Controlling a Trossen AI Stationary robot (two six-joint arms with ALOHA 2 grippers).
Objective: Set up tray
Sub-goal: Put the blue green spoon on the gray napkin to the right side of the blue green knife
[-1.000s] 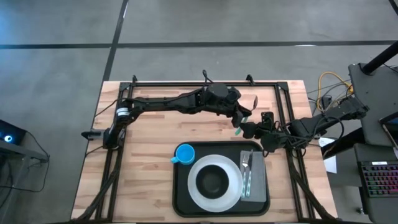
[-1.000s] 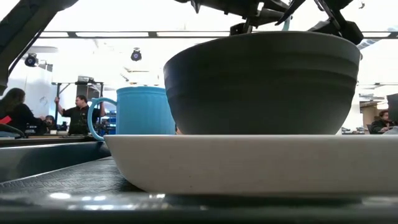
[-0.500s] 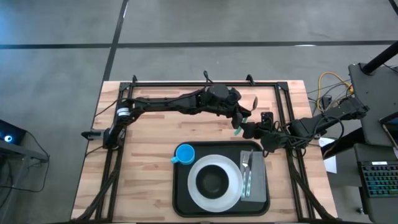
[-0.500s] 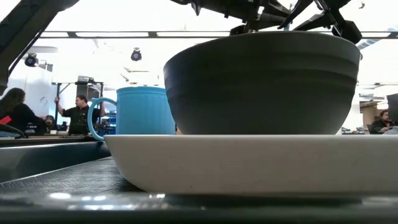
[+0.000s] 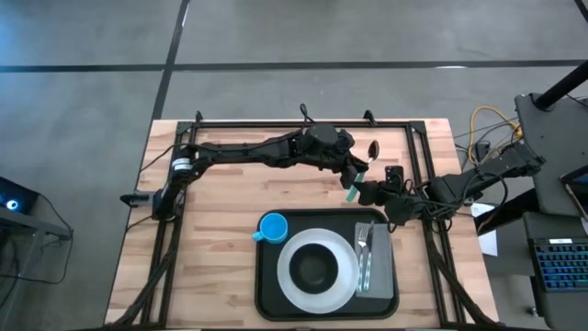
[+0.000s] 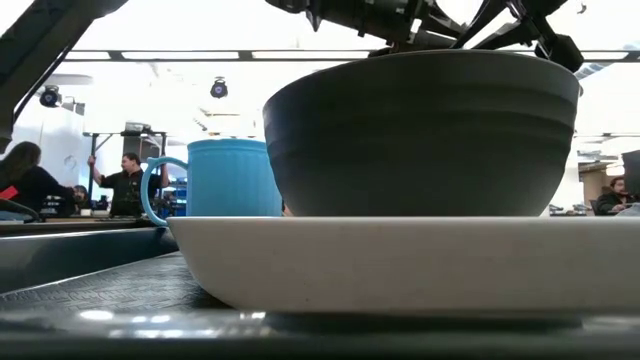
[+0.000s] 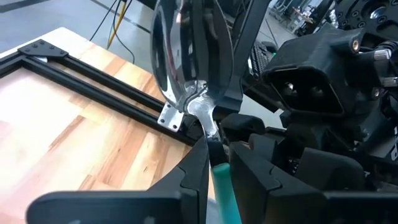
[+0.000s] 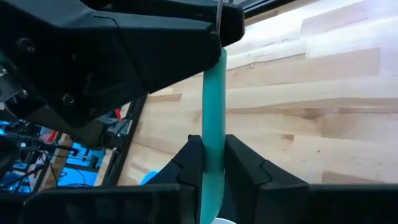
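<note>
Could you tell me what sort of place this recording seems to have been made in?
Probably a robotics lab or workshop in an open office. A wooden table in a black metal frame stands on bare concrete floor, a lit keyboard and loose cables sit beside it, and people work at desks behind.

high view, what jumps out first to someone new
Both grippers meet above the bare wood behind the tray, pinching one spoon with a teal handle: the left gripper near the bowl end, the right gripper on the handle. On the tray sit a blue mug, a white plate holding a dark bowl, and a fork on a grey napkin.
</note>
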